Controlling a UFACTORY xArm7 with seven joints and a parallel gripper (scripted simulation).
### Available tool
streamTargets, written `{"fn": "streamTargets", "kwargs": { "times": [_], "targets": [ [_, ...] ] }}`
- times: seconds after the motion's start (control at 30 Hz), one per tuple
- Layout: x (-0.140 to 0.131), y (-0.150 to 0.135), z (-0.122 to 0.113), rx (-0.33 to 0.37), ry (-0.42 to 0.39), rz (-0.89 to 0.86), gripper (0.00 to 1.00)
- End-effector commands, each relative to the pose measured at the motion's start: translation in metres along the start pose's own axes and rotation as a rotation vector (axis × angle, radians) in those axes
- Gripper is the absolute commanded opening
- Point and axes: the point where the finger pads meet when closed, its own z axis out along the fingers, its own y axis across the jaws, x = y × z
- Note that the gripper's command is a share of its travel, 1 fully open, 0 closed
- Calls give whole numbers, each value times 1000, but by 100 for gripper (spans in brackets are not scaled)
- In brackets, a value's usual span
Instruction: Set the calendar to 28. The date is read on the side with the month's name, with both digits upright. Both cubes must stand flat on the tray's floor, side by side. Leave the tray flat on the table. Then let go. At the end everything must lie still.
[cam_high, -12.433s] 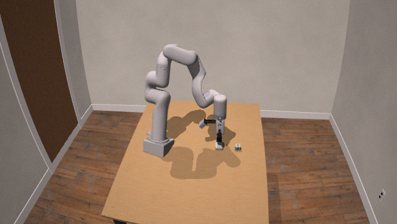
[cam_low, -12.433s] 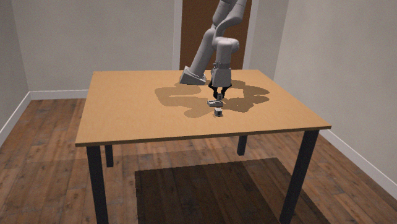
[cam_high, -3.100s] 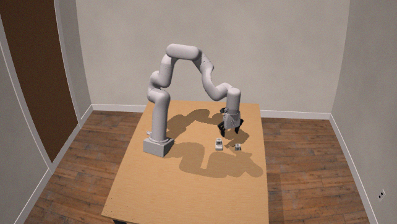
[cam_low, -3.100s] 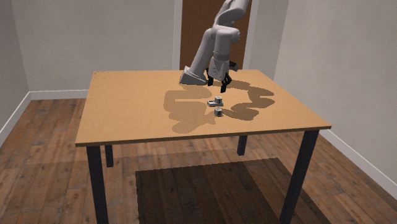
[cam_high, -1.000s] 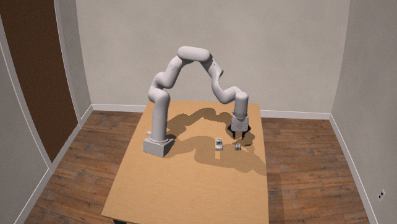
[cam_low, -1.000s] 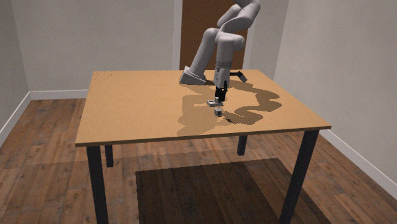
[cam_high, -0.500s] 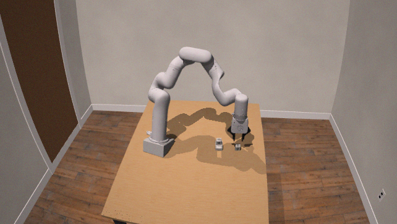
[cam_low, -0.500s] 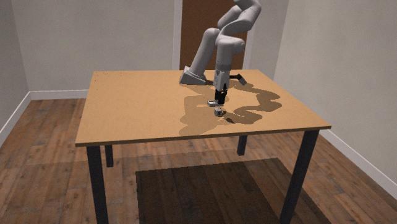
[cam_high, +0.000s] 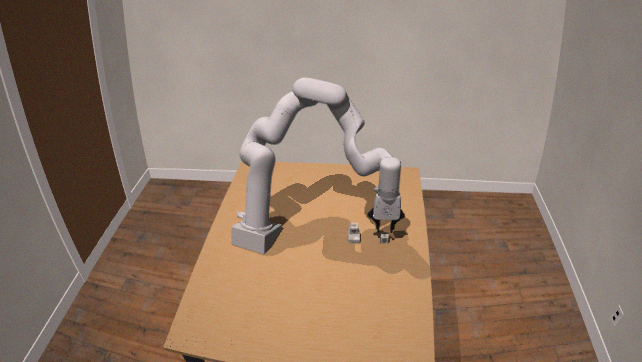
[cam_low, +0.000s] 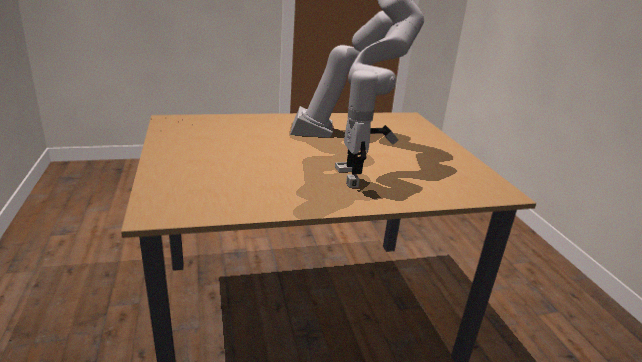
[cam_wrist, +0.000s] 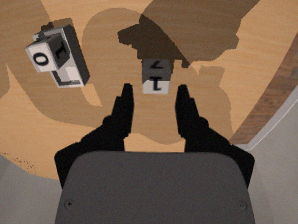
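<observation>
Wooden bench carries every item under inspection. At the left we note the tray, flat on the bench, with one cube seated in it; a face of that cube reads 0 in the wrist view. We cannot make out the month's name at this resolution. Just to the right, apart from the tray, the second cube stands alone on the bench, showing a 1 on its near face and a 7 on the dark one. Directly above it hangs the gripper, half open, fingers either side of the cube's line but clear of it; it holds nothing.

We judge the task at an early stage. Only one cube is in the tray, and neither required digit is confirmed on the reading side. Outstanding: grasp the loose cube, turn it to the needed digit, seat it beside the other, correct the seated cube, release.
</observation>
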Motion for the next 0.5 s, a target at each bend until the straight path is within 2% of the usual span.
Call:
{"fn": "streamTargets", "kwargs": {
  "times": [0.0,0.47],
  "targets": [
    [-1,1,3,-4,0,0,49],
    [-1,1,12,-4,0,0,49]
  ]
}}
